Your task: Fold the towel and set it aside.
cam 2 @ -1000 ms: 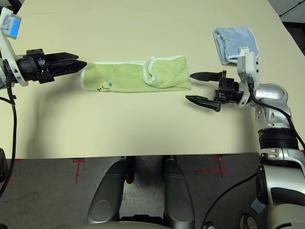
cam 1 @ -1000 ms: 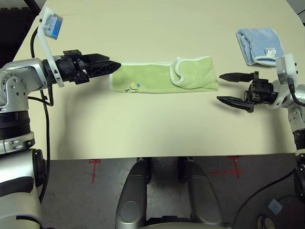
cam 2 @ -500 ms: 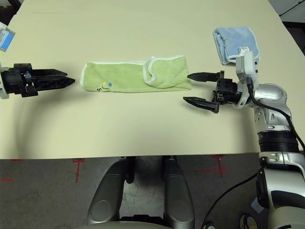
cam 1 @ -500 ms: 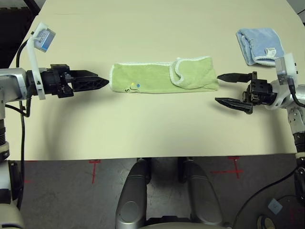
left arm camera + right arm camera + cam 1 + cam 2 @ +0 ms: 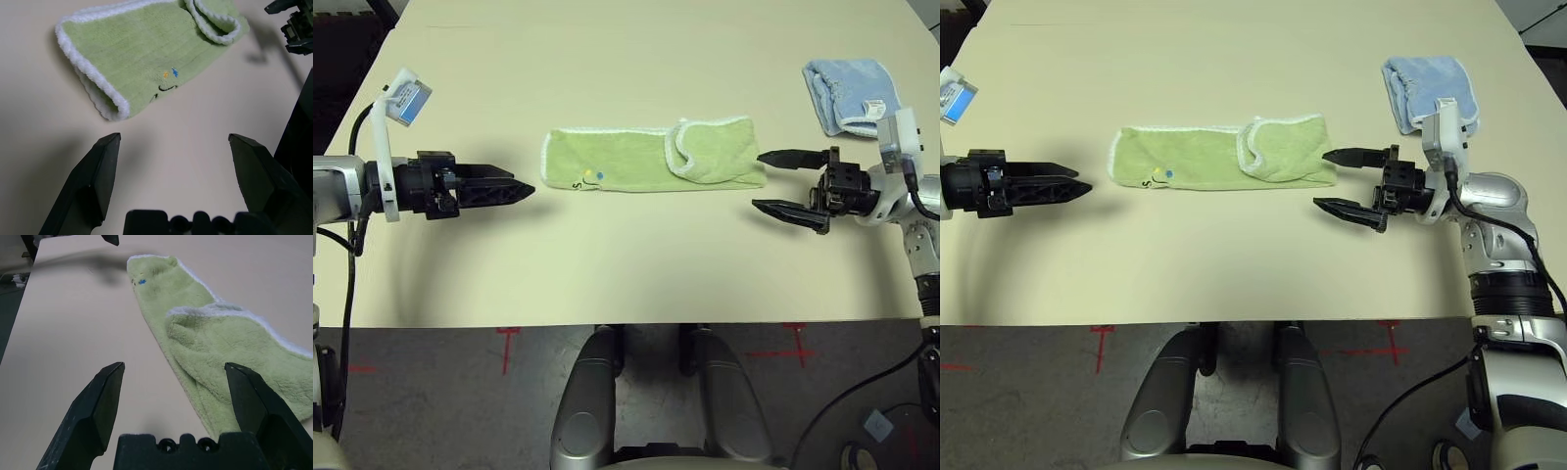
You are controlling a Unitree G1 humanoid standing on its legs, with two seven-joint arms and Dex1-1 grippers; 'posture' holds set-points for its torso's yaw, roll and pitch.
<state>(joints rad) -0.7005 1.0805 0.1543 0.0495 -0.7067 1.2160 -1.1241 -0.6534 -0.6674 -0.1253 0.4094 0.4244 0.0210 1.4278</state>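
Left arm: forearm comes in from the left side of the table [image 5: 636, 264]. Its gripper [image 5: 534, 189] is spread wide, nothing between the fingers. Tips point at the near part of the green towel's left end, just beside it, apart from the cloth.

Green towel [image 5: 617, 162]: middle of the table, between the two grippers. Folded into a long strip running left to right. White edging, rounded at the left end. Small drawing with a blue and a yellow-orange spot plus dark marks near the left end, on the robot's side. Right end is folded back over the strip, flap lying toward the middle, its white edge curled. Flat on the table otherwise.

Right gripper [image 5: 755, 181]: at the towel's right end, also spread wide, pointing left. One finger is at the folded end, the other off on the robot's side of the strip. Can't tell if the first one touches the cloth. No pinch on it.

Blue towel [image 5: 852, 93]: far right of the table, folded into a compact pad, white tag on it, beyond the right gripper.
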